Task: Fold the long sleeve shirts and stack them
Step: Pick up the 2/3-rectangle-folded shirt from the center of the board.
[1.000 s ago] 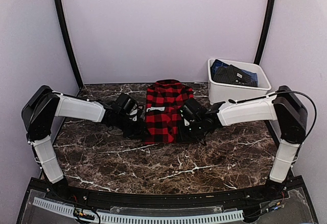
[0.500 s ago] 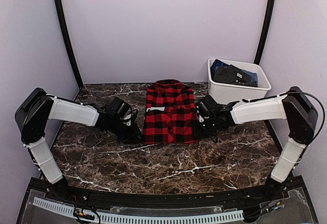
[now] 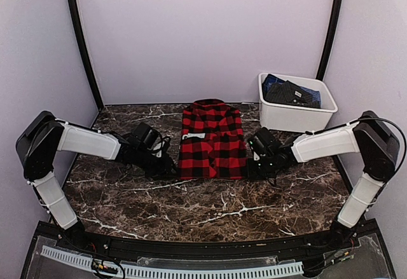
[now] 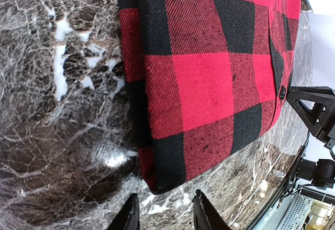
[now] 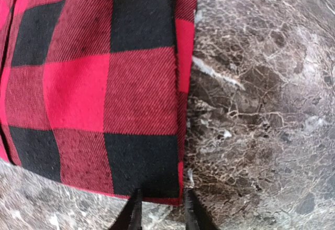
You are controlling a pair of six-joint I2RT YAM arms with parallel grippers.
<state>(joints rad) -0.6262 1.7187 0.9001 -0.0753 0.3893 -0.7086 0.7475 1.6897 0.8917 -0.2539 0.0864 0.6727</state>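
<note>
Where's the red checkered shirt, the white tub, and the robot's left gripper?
red checkered shirt (image 3: 212, 145): top view, middle of the folded cloth.
white tub (image 3: 296, 120): top view, its front wall.
left gripper (image 4: 165, 215): left wrist view, midway between its fingertips.

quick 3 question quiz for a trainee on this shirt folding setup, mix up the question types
1. True or false: the flannel shirt lies inside the white tub.
2. Multiple choice: where is the right gripper?
A. over the tub
B. low by the shirt's right edge, near its bottom corner
C. at the collar
3. Fill in: the left gripper has its fingers ____ (open or shut).

Key: 1 false, the shirt lies folded on the marble table; 2 B; 3 open, with nothing between them.
</note>
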